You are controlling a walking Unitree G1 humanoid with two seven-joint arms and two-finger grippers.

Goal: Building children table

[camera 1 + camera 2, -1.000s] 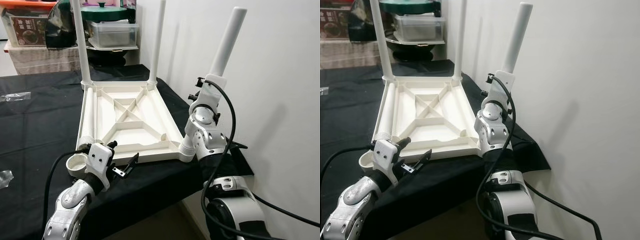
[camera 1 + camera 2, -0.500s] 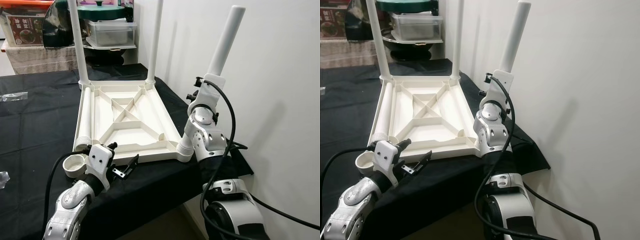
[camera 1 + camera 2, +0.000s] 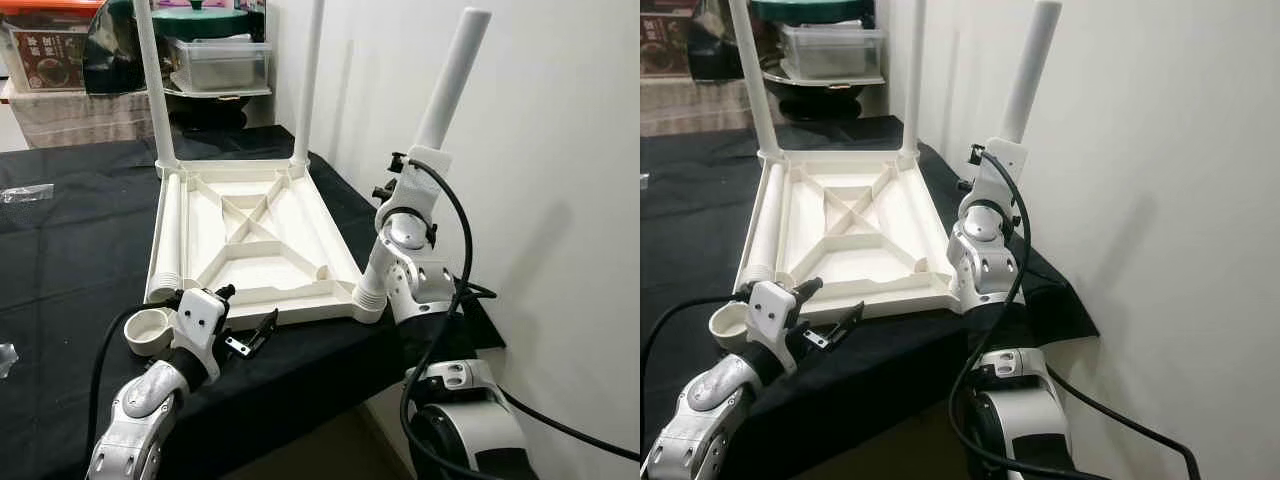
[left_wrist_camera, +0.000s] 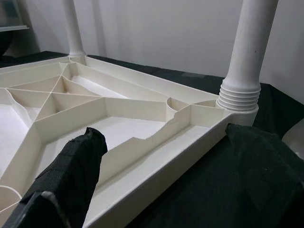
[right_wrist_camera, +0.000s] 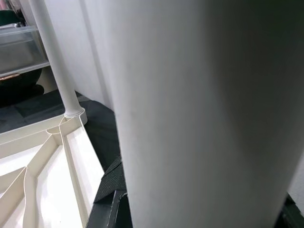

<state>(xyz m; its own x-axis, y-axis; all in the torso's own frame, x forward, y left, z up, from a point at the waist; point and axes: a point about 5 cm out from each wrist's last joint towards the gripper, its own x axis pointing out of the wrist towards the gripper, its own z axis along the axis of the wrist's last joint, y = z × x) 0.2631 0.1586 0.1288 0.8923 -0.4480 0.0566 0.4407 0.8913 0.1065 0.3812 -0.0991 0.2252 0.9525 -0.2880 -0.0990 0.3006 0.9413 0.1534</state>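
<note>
Here the right jaws (image 3: 425, 165) are holding the leg (image 3: 452, 78), leaning over its corner socket (image 3: 366, 300), while the left jaws (image 3: 245, 322) are waiting wide open.

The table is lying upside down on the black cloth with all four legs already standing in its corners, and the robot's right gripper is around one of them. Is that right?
Not quite. The upside-down table has three legs standing. The fourth leg lies flat along its left edge, as the left eye view shows. The right gripper is indeed around the near right leg, on the black cloth.
</note>
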